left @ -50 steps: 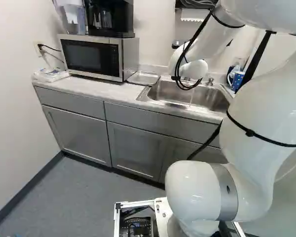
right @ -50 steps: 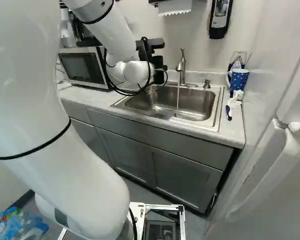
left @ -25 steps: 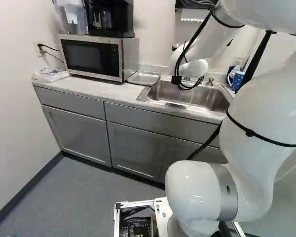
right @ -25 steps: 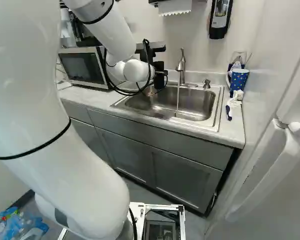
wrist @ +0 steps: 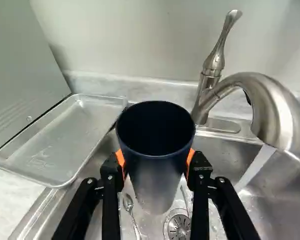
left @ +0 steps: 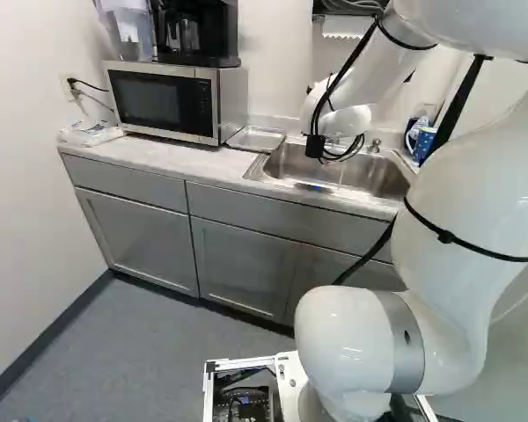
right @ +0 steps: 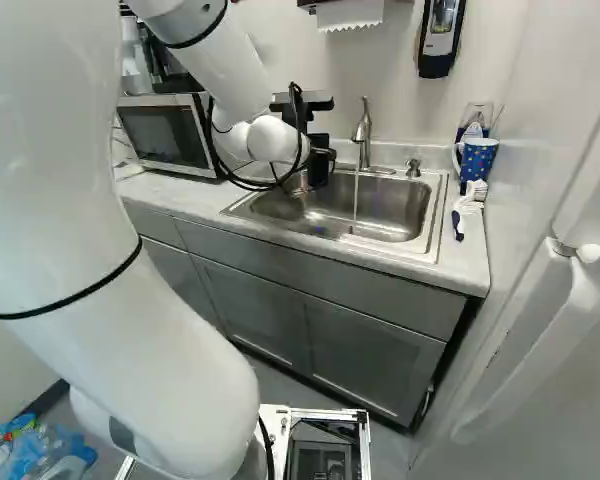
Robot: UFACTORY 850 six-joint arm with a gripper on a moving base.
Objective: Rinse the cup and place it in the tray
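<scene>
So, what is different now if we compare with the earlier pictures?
The end effector has moved a little lower at the sink. It grips the dark cup; its earlier grip is not visible. The base, tray, running faucet and spotted mug stayed put.

One dark cup (wrist: 157,172), one metal tray (wrist: 60,142). Sinks: one sink (right: 436,232). One faucet (wrist: 277,102), one water stream (wrist: 255,166), one drain strainer (wrist: 179,227). At least one spoon (wrist: 128,202). One microwave (left: 158,101), one coffee maker (left: 216,44), one blue mug (right: 478,160), one wall dispenser (right: 440,40). Three cabinet doors (right: 375,355).
</scene>
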